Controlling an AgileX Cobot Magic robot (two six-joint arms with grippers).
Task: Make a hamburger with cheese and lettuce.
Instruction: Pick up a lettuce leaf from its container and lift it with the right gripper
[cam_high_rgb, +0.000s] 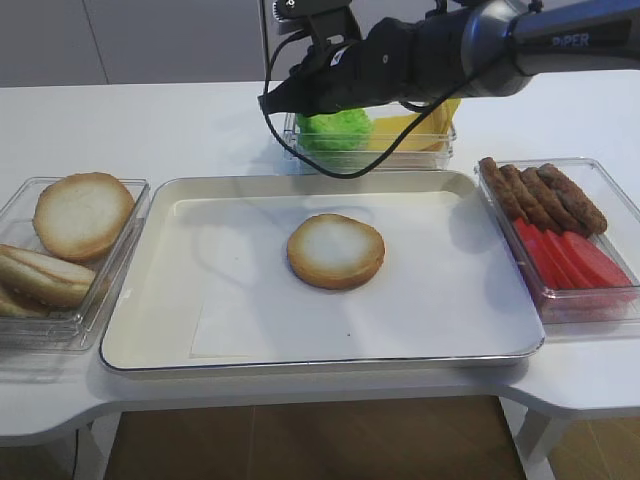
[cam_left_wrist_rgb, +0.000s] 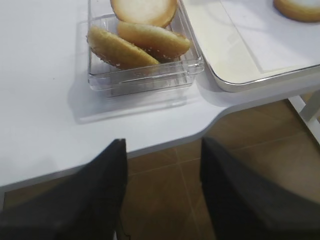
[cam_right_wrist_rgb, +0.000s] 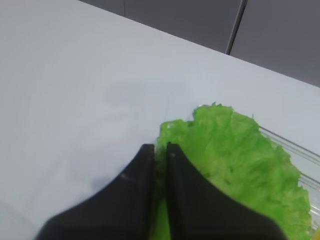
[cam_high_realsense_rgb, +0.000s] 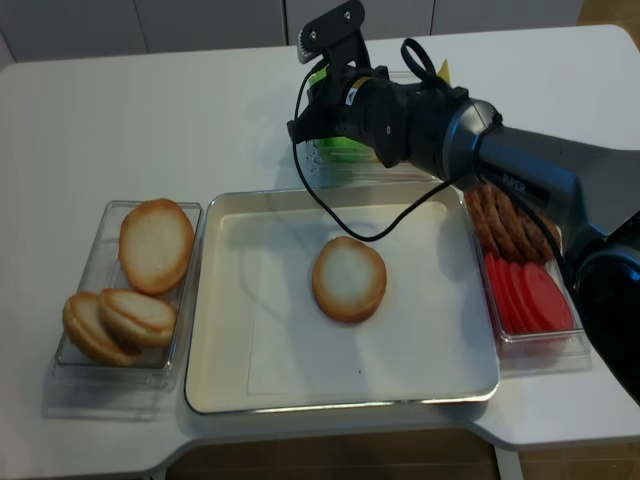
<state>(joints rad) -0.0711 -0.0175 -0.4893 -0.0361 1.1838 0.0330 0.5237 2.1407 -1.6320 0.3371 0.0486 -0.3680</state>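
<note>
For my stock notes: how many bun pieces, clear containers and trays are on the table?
Bun pieces: 4 (one on the tray, three in the left container)
Clear containers: 3
Tray: 1
Total: 8

Surface (cam_high_rgb: 180, 130): plain white. Tray (cam_high_rgb: 480, 330): cream inside, silvery rim, white paper liner (cam_high_rgb: 400, 320). Bun half (cam_high_rgb: 336, 250): pale off-white cut face, golden-brown rim. Lettuce (cam_right_wrist_rgb: 240, 155): bright green, crinkled texture. Cheese (cam_high_rgb: 412, 130): yellow. Sausages (cam_high_rgb: 540, 192): dark brown. Sliced pieces (cam_high_rgb: 575, 260) beside them: red. Spare buns (cam_high_rgb: 82, 215): pale faces, tan-gold crusts, in a clear box (cam_high_rgb: 20, 200). Right end effector (cam_right_wrist_rgb: 160, 150) and right arm (cam_high_rgb: 450, 50): black. Left end effector (cam_left_wrist_rgb: 162, 185): black. Floor (cam_left_wrist_rgb: 175, 190): brown tiles.
</note>
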